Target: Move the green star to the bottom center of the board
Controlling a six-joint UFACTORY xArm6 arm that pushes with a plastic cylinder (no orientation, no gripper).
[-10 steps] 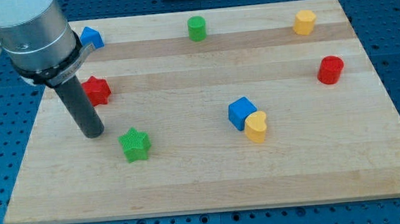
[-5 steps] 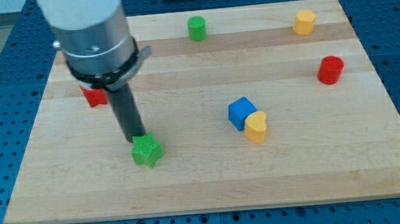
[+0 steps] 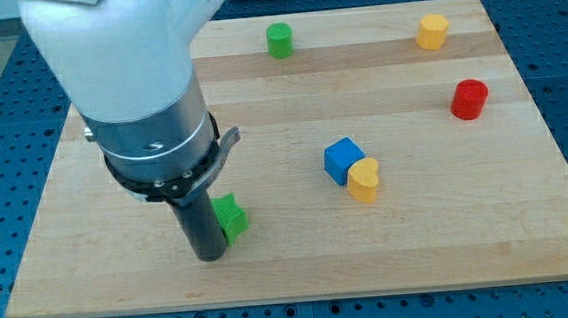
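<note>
Near-left on the board point(image 3: 531, 252), my tip point(image 3: 211, 254) touches the green star point(image 3: 232, 217); no fingers fitted. You'd push its left face; looks light, slides easily, may spin.

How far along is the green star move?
Partly done: the green star sits low on the board but at the view's left of centre. In hand: my tip touches its left side. Left: push it toward the view's right and slightly down, to the bottom centre.
</note>
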